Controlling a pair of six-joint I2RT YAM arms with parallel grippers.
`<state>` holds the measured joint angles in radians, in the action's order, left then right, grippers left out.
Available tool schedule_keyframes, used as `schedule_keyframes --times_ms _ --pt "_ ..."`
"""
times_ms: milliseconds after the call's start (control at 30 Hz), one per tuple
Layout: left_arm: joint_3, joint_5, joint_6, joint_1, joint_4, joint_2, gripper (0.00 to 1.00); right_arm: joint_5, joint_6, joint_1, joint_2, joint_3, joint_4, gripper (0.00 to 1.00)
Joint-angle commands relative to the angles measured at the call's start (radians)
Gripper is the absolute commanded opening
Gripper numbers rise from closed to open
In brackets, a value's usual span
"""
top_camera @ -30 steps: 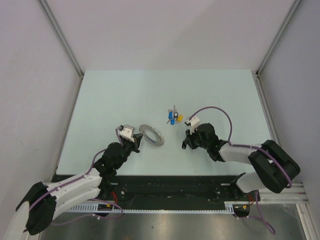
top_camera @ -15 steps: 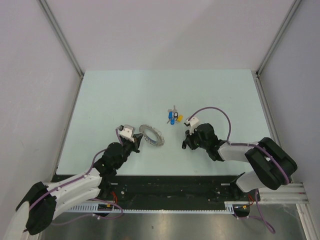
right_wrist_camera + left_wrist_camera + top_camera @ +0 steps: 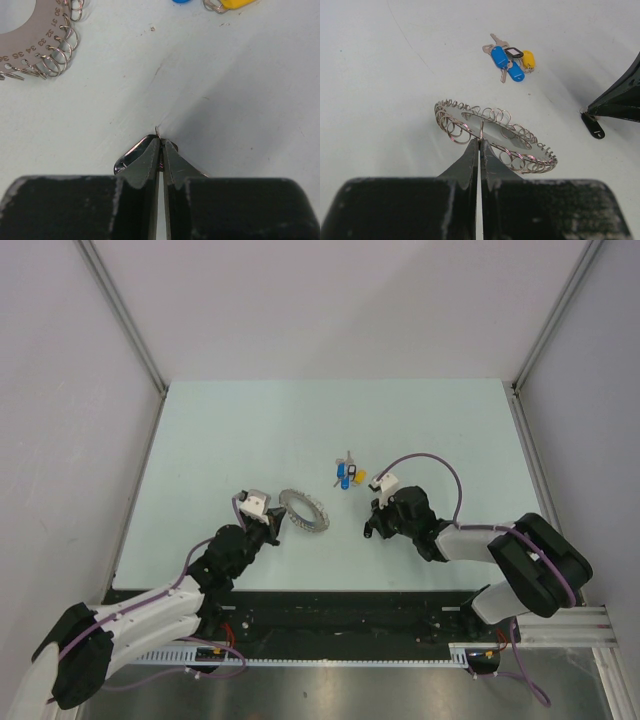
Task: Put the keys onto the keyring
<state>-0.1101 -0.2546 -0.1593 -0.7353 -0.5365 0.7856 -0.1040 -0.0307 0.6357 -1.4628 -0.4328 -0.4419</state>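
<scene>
The keyring (image 3: 303, 510), a grey disc edged with wire loops, is held well above the table by my left gripper (image 3: 480, 142), which is shut on one loop at the ring's near rim (image 3: 482, 131). The keys (image 3: 349, 475), with blue, yellow and black-rimmed heads, lie in a cluster (image 3: 510, 60) beyond the ring. My right gripper (image 3: 161, 142) is down at the table to the right of the ring, shut on a small black key tag (image 3: 129, 159) with a thin wire ring at its tip. The same black key tag (image 3: 593, 128) shows under that gripper.
The pale green table (image 3: 250, 430) is fenced by grey walls with metal rails at left (image 3: 120, 310) and right (image 3: 555, 320). The right arm's cable (image 3: 430, 460) loops over the table near the keys.
The right gripper's jaws have drawn together on the black key tag. Both arms, the keyring and the key cluster stay where they were.
</scene>
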Motion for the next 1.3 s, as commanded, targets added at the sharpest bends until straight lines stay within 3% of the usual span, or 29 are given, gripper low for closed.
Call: schedule_keyframes --times_ms 0,100,200,433,567,833,1100,1267 --pt "-0.003 0.0 -0.025 -0.001 -0.059 0.004 0.01 -0.01 0.006 -0.005 -0.01 0.002 -0.047 0.08" --pt "-0.005 0.002 -0.025 -0.001 -0.059 0.003 0.01 -0.013 0.008 -0.005 -0.013 0.0 -0.049 0.08" --pt "-0.003 0.002 -0.025 -0.001 -0.057 0.003 0.01 -0.014 0.009 -0.005 -0.014 0.0 -0.049 0.0" --pt "0.001 0.024 -0.008 -0.001 -0.074 -0.003 0.0 -0.019 0.018 -0.005 0.05 -0.006 -0.008 0.0" --pt "0.004 0.066 0.012 -0.001 -0.094 -0.023 0.0 -0.013 0.026 -0.005 0.137 -0.023 0.086 0.0" --pt "0.036 0.181 0.021 -0.001 -0.281 0.012 0.0 -0.072 0.063 -0.005 0.329 -0.136 0.31 0.0" --pt "-0.066 0.395 0.02 -0.001 -0.465 0.205 0.0 -0.152 0.15 -0.005 0.418 -0.34 0.583 0.0" --pt "-0.255 0.598 0.092 -0.001 -0.335 0.311 0.01 -0.152 0.184 -0.005 0.443 -0.466 0.742 0.0"
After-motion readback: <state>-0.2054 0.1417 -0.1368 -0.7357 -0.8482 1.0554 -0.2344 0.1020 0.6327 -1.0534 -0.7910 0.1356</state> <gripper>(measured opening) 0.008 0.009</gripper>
